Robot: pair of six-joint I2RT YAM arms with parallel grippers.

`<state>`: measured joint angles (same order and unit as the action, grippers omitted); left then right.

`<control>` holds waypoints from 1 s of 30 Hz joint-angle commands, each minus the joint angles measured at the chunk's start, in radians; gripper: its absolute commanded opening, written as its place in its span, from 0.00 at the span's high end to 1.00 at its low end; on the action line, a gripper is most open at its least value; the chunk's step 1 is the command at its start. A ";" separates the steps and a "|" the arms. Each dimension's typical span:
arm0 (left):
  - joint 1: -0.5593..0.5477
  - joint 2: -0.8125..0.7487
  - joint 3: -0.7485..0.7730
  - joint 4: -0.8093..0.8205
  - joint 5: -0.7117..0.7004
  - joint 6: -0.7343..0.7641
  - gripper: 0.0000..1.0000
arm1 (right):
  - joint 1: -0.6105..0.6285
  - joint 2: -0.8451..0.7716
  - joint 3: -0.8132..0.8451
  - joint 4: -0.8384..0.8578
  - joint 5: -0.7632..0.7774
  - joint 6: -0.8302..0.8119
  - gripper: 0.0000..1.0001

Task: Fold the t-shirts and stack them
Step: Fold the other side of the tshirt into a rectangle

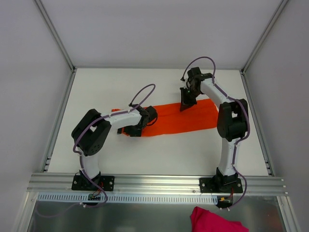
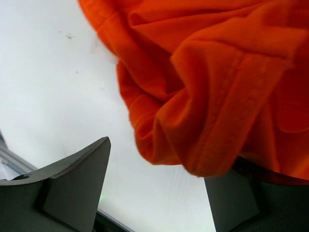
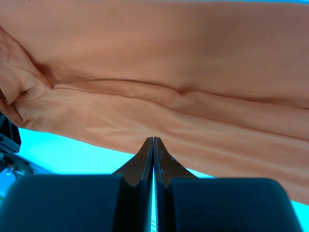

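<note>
The orange t-shirt lies as a long folded strip across the middle of the white table. My left gripper is at its left end. In the left wrist view, the left gripper is open, and a bunched hem of the t-shirt hangs over its right finger, clear of the left one. My right gripper stands at the strip's far edge. In the right wrist view, the right gripper is shut, its tips down against the edge of the t-shirt, and no cloth shows between them.
A magenta cloth lies below the aluminium rail at the near edge. Grey enclosure walls rise at the table's left, right and back.
</note>
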<state>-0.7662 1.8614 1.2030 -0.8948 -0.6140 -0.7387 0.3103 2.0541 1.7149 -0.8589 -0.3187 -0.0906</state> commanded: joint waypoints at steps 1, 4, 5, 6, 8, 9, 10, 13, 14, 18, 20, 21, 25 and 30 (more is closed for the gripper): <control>-0.007 0.010 0.009 -0.120 -0.101 -0.059 0.26 | -0.002 -0.025 -0.015 0.014 -0.071 -0.001 0.99; -0.007 0.047 0.044 -0.192 -0.147 -0.082 0.26 | 0.000 0.004 -0.026 0.023 -0.092 0.002 0.99; -0.007 0.054 0.058 -0.210 -0.159 -0.100 0.27 | 0.003 0.015 -0.024 0.027 -0.100 0.005 0.99; -0.007 0.062 0.058 -0.222 -0.170 -0.103 0.27 | 0.004 0.020 -0.024 0.029 -0.100 0.006 0.99; -0.007 0.079 0.072 -0.243 -0.188 -0.117 0.28 | 0.007 0.028 -0.017 0.031 -0.109 0.005 0.99; -0.007 0.082 0.073 -0.245 -0.191 -0.119 0.29 | 0.007 0.031 -0.014 0.032 -0.121 0.005 0.99; -0.007 0.084 0.072 -0.234 -0.191 -0.119 0.30 | 0.012 0.029 -0.015 0.035 -0.125 0.005 0.99; -0.007 0.070 0.061 -0.204 -0.197 -0.111 0.44 | 0.021 0.025 -0.018 0.038 -0.132 0.002 0.99; -0.007 0.067 0.064 -0.204 -0.205 -0.111 0.59 | 0.024 0.023 -0.018 0.043 -0.138 0.003 0.99; -0.007 0.111 0.102 -0.288 -0.256 -0.159 1.00 | 0.030 0.020 -0.020 0.043 -0.137 0.000 0.99; -0.007 0.130 0.113 -0.347 -0.270 -0.198 1.00 | 0.030 0.015 -0.018 0.041 -0.131 -0.003 0.99; -0.007 0.133 0.110 -0.355 -0.264 -0.206 1.00 | 0.030 0.015 -0.015 0.040 -0.131 -0.004 0.99; -0.010 0.055 0.064 -0.300 -0.181 -0.118 1.00 | 0.030 0.021 -0.015 0.034 -0.125 -0.005 0.99; -0.010 0.021 0.041 -0.373 -0.109 -0.134 1.00 | 0.030 0.024 -0.003 0.018 -0.082 -0.018 0.99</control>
<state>-0.7666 1.9320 1.2491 -1.1828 -0.7624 -0.8635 0.3374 2.0888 1.6917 -0.8196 -0.4236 -0.0914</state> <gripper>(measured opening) 0.033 0.014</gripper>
